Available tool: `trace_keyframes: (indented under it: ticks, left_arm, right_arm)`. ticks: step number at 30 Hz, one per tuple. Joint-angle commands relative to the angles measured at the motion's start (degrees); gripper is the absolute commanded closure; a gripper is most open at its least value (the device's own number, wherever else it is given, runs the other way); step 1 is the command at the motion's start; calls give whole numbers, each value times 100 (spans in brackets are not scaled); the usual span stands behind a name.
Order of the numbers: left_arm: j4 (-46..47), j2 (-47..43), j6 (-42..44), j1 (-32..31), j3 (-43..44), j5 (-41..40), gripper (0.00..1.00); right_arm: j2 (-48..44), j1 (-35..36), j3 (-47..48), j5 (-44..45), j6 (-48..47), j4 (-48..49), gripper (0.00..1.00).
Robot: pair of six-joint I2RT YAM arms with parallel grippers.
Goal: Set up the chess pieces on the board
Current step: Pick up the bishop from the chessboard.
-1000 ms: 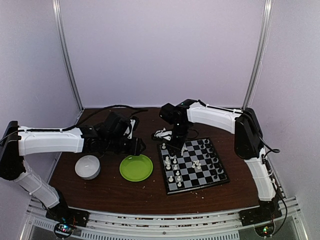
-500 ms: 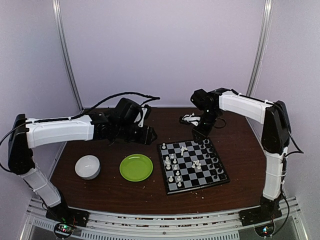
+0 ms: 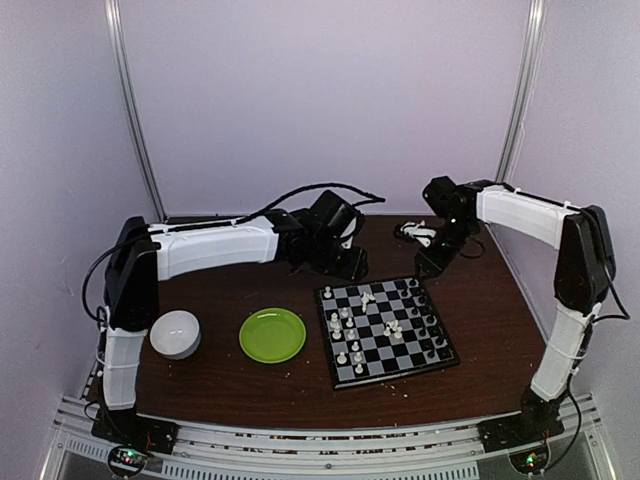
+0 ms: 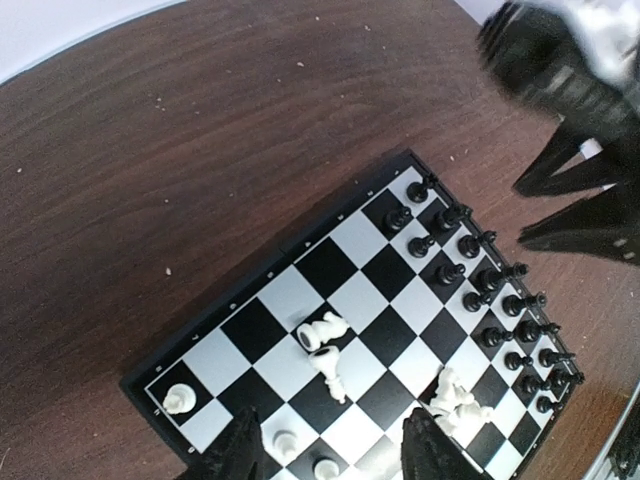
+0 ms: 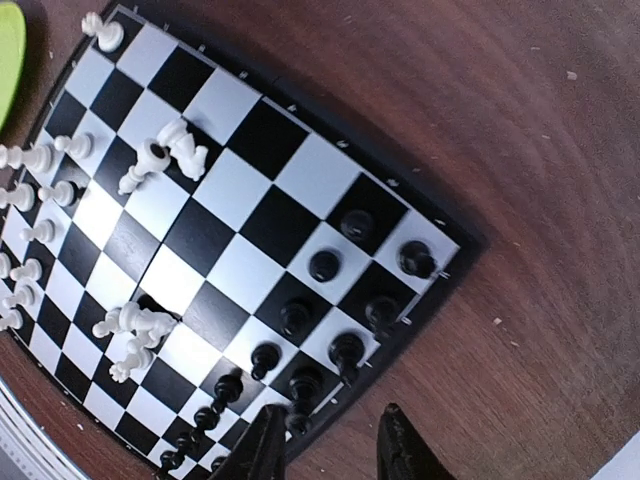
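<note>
The left gripper (image 4: pixel 335 452) and right gripper (image 5: pixel 330 445) hang parted and empty near the board's (image 4: pixel 325 268) far corners, seemingly surveying it. Toppled white chess pieces (image 4: pixel 322 335) mid-board need standing.

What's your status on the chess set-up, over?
Left gripper open, empty; right gripper open, empty. Board: black pieces lined along one edge, some white pieces toppled mid-board. Green plate beside it, apart.
</note>
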Motion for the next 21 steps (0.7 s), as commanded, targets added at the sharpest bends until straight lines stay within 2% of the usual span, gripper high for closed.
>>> trace_keyframes:
  ticks: [1,9,21]
  left_arm:
    - [-521,726,-8,-151,972,-87,54]
    - [-1091,1692,-97,-285,1945,-350,54]
    - [-1575,2239,57,-388,2368,-607,55]
  right_arm:
    - [-844,-480,-445,-768,324,411,66]
    - [-1352,-850,-880,-1422,302,634,63]
    - [-1318,-1043,-945,-1845,176,533,63]
